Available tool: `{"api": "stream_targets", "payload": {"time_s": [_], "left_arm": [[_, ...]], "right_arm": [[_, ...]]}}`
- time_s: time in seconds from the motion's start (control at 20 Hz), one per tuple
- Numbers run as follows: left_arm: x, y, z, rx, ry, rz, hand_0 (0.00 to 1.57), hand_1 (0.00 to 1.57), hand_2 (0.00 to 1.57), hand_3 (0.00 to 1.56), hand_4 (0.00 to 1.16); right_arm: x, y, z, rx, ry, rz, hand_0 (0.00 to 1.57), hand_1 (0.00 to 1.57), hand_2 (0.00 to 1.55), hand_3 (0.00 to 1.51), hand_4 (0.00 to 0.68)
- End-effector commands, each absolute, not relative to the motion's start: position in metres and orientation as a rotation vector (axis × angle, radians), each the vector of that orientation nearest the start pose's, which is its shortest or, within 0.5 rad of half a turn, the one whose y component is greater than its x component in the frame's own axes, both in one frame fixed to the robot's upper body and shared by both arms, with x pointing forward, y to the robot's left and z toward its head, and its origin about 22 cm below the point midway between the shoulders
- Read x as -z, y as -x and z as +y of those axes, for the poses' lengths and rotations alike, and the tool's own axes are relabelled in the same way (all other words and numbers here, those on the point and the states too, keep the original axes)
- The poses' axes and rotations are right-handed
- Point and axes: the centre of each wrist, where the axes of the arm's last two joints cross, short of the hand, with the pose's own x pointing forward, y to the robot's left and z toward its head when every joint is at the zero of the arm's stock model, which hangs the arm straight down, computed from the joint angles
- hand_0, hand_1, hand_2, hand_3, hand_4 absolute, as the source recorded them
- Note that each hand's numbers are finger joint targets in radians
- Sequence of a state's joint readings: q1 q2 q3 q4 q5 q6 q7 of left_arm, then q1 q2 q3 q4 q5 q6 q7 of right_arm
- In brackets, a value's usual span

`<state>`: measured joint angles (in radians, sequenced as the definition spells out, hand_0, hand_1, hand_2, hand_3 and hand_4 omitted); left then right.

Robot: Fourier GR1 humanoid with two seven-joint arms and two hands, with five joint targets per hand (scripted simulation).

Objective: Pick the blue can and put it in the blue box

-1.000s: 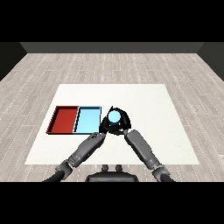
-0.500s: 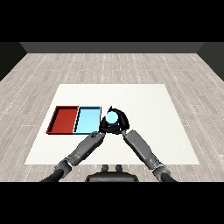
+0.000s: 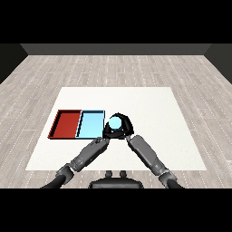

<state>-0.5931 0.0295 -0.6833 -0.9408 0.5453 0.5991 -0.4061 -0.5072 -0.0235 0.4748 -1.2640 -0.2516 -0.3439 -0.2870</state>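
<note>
Head view: right hand [image 3: 123, 130] grips blue can [image 3: 116, 122].

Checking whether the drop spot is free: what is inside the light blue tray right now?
Nothing shows inside the light blue tray; its floor looks bare. The blue can is just right of it, the right hand curled round it. The tray's near right corner is partly covered by the hands.

Even, bright light from above; the white table [image 3: 149, 113] shows no glare, and the floor [image 3: 113, 72] beyond stays light up to the dark walls.
</note>
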Motion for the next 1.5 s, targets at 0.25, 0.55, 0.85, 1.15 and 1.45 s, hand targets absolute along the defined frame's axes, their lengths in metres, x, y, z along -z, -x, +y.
{"api": "stream_targets", "payload": {"time_s": [0.25,0.55,0.85,1.15,1.45], "left_arm": [[0.002,-0.309,0.063,0.099,0.026,-1.714,1.57,1.57,1.56,1.47,1.14],[0.007,-0.313,0.053,0.102,0.017,-1.730,1.57,1.57,1.56,1.47,1.14],[-0.003,-0.306,0.043,0.093,0.031,-1.708,1.57,1.57,1.57,1.48,1.14],[0.017,-0.314,0.063,0.079,-0.005,-1.736,1.57,1.57,1.57,1.49,1.15],[0.028,-0.322,0.074,0.043,0.002,-1.681,1.57,1.57,1.57,1.49,1.14]], "right_arm": [[-0.066,-0.314,-0.063,-0.174,-0.364,-1.895,1.43,1.43,1.46,1.38,0.531],[-0.049,-0.307,-0.067,-0.221,-0.249,-1.896,0.00,0.00,0.00,0.00,0.000],[-0.048,-0.316,-0.064,-0.241,-0.235,-1.901,0.00,0.00,0.00,0.00,0.000],[-0.058,-0.321,-0.076,-0.181,-0.186,-1.902,0.00,0.00,0.00,0.00,0.000],[-0.078,-0.319,-0.118,0.052,-0.317,-1.930,0.00,0.00,0.00,0.00,0.000]]}}
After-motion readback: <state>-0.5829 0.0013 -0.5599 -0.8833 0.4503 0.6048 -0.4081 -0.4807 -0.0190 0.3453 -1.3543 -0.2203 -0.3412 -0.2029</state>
